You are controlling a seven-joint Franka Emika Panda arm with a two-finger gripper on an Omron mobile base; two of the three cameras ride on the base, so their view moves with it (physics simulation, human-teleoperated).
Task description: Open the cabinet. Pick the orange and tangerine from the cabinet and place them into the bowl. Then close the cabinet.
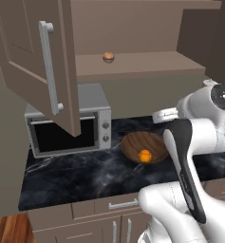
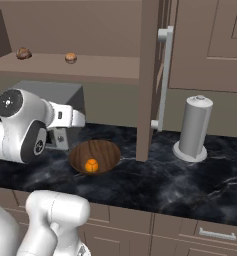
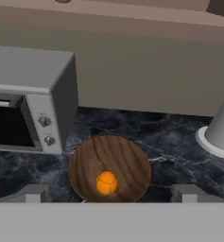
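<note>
Your tool [image 3: 111,193] open above the bowl [image 3: 87,163], one orange fruit [image 3: 106,183] inside, microwave [image 3: 33,99] at frame left, grey cylinder [image 2: 194,127] right, dark marble countertop [image 2: 190,182], cabinet [image 1: 35,57] doors open.

A small round orange fruit [image 3: 106,183] lies in the shallow dark wooden bowl [image 3: 109,156] on the black marble counter [image 3: 170,160], right of the grey boxy microwave [image 3: 33,94].

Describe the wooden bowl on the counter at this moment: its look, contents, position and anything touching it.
The bowl is wide, shallow and round, of dark brown wood with visible grain. It sits upright on the black marbled counter, just right of the microwave and left of the grey cylinder. One small orange fruit rests inside it, off centre. Nothing else touches it; the open gripper hovers above.
</note>
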